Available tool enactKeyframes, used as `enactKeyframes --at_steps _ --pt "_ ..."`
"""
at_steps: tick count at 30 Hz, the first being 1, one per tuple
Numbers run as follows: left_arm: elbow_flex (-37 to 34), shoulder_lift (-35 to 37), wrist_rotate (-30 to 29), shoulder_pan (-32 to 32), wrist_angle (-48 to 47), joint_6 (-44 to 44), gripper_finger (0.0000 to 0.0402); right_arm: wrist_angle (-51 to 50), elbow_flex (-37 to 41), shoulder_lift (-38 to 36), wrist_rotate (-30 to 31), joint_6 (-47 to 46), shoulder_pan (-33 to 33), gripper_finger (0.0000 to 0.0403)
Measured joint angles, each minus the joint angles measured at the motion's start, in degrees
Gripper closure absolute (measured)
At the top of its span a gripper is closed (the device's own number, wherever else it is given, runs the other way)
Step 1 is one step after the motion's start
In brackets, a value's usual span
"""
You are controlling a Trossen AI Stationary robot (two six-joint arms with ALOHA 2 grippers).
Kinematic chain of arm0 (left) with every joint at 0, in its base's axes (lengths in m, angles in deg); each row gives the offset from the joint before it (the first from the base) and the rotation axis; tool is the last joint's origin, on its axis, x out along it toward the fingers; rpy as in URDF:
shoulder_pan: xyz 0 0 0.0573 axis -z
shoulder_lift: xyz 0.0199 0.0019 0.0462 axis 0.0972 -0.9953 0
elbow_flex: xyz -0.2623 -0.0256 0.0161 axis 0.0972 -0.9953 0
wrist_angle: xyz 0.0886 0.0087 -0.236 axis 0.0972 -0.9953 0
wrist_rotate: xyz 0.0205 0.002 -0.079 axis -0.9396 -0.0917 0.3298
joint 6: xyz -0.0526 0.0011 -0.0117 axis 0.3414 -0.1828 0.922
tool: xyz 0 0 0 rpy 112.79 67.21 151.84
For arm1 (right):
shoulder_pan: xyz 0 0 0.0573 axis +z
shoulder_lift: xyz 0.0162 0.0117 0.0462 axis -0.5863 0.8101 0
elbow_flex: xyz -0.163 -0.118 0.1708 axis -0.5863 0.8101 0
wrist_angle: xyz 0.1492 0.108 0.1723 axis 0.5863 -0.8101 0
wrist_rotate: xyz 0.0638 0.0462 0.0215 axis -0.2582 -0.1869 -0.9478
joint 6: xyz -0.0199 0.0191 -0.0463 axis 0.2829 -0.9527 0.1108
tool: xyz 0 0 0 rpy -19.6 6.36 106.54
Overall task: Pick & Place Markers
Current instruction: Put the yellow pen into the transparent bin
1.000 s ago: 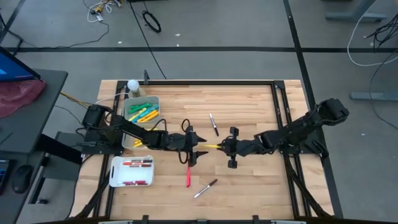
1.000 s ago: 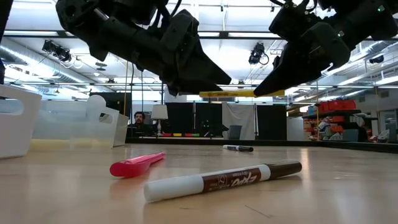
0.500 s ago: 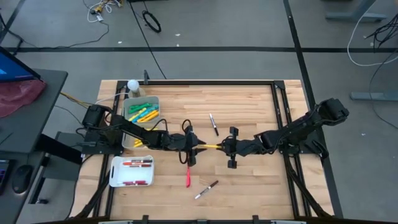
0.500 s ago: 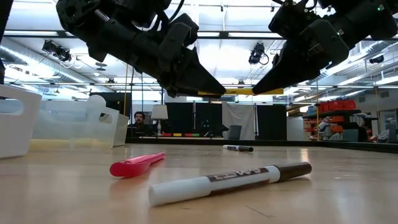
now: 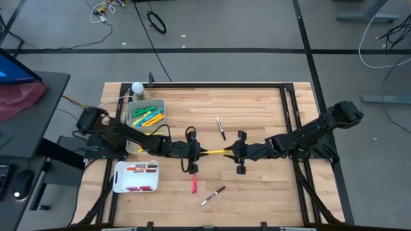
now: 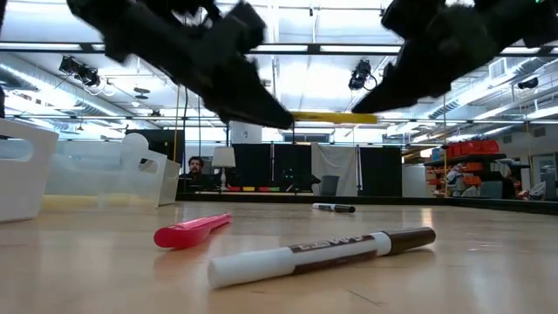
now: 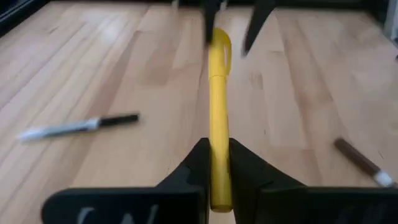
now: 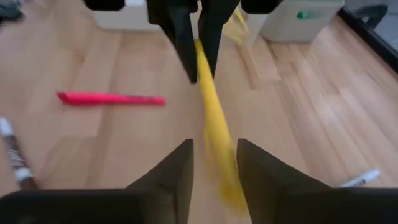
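The yellow marker (image 5: pixel 217 152) hangs level above the bench (image 5: pixel 257 115), mid-handover: the left tool (image 5: pixel 194 153) is clamped on one end, while the right tool (image 5: pixel 236 152) parts its fingers to release the other.

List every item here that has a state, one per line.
Slim yellow marker: held in the air.
Left gripper: shut on yellow marker.
Right gripper: open around the marker.
Pink marker: lying on the table.
Brown-capped white marker: lying, capped.
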Motion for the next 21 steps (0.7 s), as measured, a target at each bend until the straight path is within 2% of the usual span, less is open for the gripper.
enactKeyframes --at_steps 3,8,11,15,17,21 --pt "0.37 6.59 -5.9 2.52 -14.55 4.55 0.0368 -0.22 -0.02 -2.61 0.39 0.42 0.43 0.0264" --pt "9.1 17.64 -13.34 8.68 -51.78 17.78 0.0369 -0.33 -0.04 -5.67 0.85 2.78 0.44 0.0258" --pt "17.76 20.67 -12.83 12.48 -75.55 28.74 0.0369 0.21 -0.04 -5.9 0.84 4.3 0.42 0.0262" --pt "28.95 21.36 -6.97 15.65 -104.47 46.6 0.0369 0.28 -0.04 -5.9 0.83 4.55 0.44 0.0269" --pt "31.79 21.38 -3.89 16.45 -112.83 52.49 0.0369 0.33 -0.04 -5.9 0.83 4.55 0.44 0.0273" --pt "29.91 23.54 -2.15 15.95 -110.84 50.02 0.0369 0.33 -0.04 -5.9 0.82 4.5 0.44 0.0278"
